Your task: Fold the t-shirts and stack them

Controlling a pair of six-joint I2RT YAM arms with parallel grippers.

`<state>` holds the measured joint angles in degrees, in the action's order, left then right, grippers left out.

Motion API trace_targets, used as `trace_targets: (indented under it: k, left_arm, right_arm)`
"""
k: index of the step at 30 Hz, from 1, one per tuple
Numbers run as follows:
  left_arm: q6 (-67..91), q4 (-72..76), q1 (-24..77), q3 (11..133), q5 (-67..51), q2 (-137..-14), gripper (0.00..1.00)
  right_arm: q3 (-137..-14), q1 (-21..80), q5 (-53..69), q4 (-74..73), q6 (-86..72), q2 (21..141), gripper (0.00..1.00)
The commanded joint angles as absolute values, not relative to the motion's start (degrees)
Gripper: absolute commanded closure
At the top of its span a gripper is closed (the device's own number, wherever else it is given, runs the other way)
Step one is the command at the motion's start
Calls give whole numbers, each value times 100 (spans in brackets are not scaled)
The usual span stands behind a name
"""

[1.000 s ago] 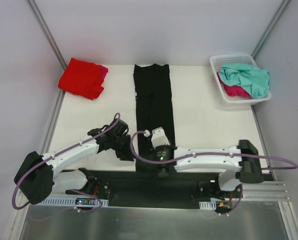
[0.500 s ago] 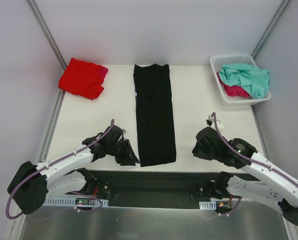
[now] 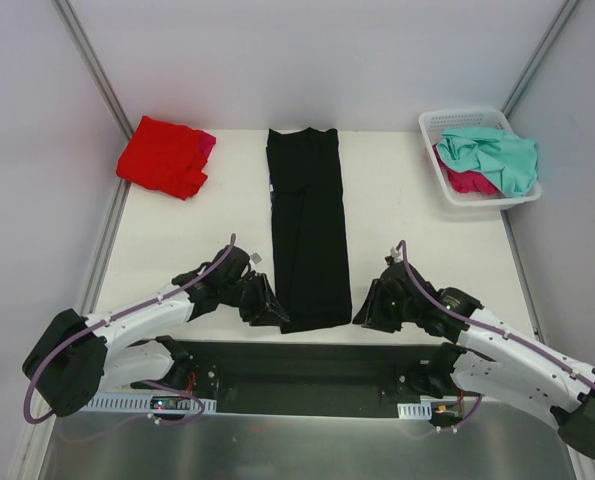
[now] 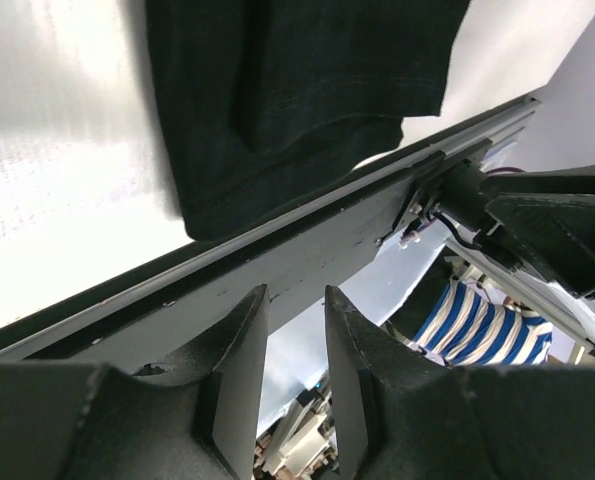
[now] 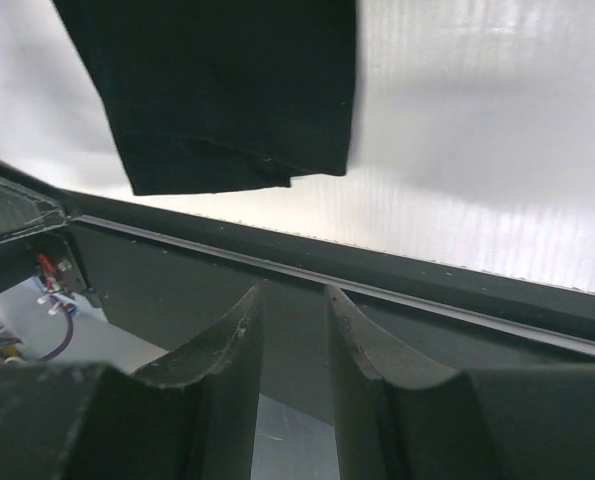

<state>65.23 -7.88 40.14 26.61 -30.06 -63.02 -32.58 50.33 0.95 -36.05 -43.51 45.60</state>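
table (image 3: pixel 417 250) | on it: 1 black t-shirt (image 3: pixel 307 230) | red t-shirt pile (image 3: pixel 164 157) | 1 basket (image 3: pixel 460 114)

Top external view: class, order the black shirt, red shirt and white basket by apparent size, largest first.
1. black shirt
2. white basket
3. red shirt

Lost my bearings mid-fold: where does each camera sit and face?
Top external: above and behind the bases, looking down at the table; left arm and right arm show.
Left wrist: low at the near edge, facing the black shirt; left fingers below.
Right wrist: likewise, opposite side; right fingers below.
Shared: the black shirt's near hem.
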Motion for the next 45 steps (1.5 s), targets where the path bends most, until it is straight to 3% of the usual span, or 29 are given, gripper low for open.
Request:
trace_targets:
  k: [1,10,22,45]
  left_arm:
    - [6688,-142,4034,2584,-3313,-6381,71]
    - [6680,-18,4025,2531,-3313,-6600,71]
    - [6495,509,3894,2365,-3190,-6925,72]
    - [6196,35,3586,1960,-2760,-6627,72]
  right_arm:
    - [-3147,4826,729,-2927,-4412,4526,67]
    - [-3059,4553,861,-2883,-4421,4588,67]
    - [-2189,3473,1695,-1952,-4044,4763,67]
    - [-2900,2821,2303,-1345,-2997,6451,68]
